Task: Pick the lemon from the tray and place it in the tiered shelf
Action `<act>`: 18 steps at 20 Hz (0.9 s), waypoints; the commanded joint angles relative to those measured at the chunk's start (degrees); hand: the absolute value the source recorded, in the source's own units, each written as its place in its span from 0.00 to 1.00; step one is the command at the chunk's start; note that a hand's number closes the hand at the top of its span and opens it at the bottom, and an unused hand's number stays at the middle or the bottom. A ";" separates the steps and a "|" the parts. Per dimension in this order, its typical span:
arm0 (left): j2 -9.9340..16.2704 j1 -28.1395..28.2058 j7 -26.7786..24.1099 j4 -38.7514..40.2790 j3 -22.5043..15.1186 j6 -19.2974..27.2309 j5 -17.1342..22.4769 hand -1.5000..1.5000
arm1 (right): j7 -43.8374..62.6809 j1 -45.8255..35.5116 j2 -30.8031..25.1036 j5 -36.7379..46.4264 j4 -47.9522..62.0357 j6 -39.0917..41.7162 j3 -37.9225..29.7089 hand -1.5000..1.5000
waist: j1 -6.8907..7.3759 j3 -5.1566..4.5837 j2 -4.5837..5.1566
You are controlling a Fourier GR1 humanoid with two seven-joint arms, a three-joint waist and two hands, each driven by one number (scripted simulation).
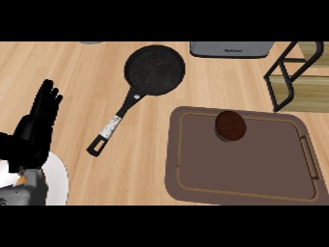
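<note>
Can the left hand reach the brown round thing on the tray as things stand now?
Probably yes. The left hand rests open at the left; the brown round thing lies uncovered on the tray. Only the frying pan's handle lies between, low on the counter.

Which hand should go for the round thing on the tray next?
Probably the right, by side alone: the round brown object lies on the tray at right, but that hand is out of view. The left hand rests open at far left.

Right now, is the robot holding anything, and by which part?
Nothing is held. The left robot hand rests open, fingers up, at the view's left. The right robot hand is out of view.
</note>
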 commanded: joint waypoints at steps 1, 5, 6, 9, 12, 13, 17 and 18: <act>-1.24 -0.65 -0.69 0.99 -0.28 -0.16 0.36 0.50 | -4.47 -3.58 -3.57 -0.75 8.28 2.51 -0.64 0.00 | -0.01 0.01 0.06; -0.88 1.20 1.41 -2.27 -0.67 0.18 -0.74 0.50 | -8.81 -2.51 -2.70 -3.04 10.23 2.58 -2.02 0.00 | -0.27 0.01 -0.08; -0.58 2.29 0.43 -3.02 -0.22 0.17 -0.85 0.50 | -6.25 -6.35 -2.93 -2.65 9.60 3.88 -0.99 0.00 | -0.06 -0.01 -0.10; -0.89 -0.87 1.95 -2.17 -0.14 0.20 -0.38 0.50 | -9.37 -6.76 -1.79 -4.80 10.01 1.49 -2.89 0.00 | -0.20 0.00 -0.09; 0.43 -0.37 0.53 -0.58 1.78 -0.75 0.33 0.50 | -9.02 -6.99 -4.21 -8.60 9.40 3.76 -6.03 0.00 | -0.60 -0.02 -0.22; 0.01 -0.87 -0.10 0.95 1.71 -0.91 0.49 0.50 | -8.73 -7.67 -5.06 -9.45 9.58 4.91 -6.55 0.00 | -0.66 -0.02 -0.19; 0.11 0.78 -0.97 0.88 1.77 -1.17 0.05 0.50 | -4.96 -7.60 -10.49 -11.08 10.28 4.52 -8.71 0.00 | -0.67 -0.03 -0.19; -1.16 1.18 -0.45 -0.29 0.26 -0.37 -0.68 0.50 | -4.82 -6.96 -13.26 -11.93 11.01 4.48 -10.47 0.00 | -0.74 -0.01 -0.17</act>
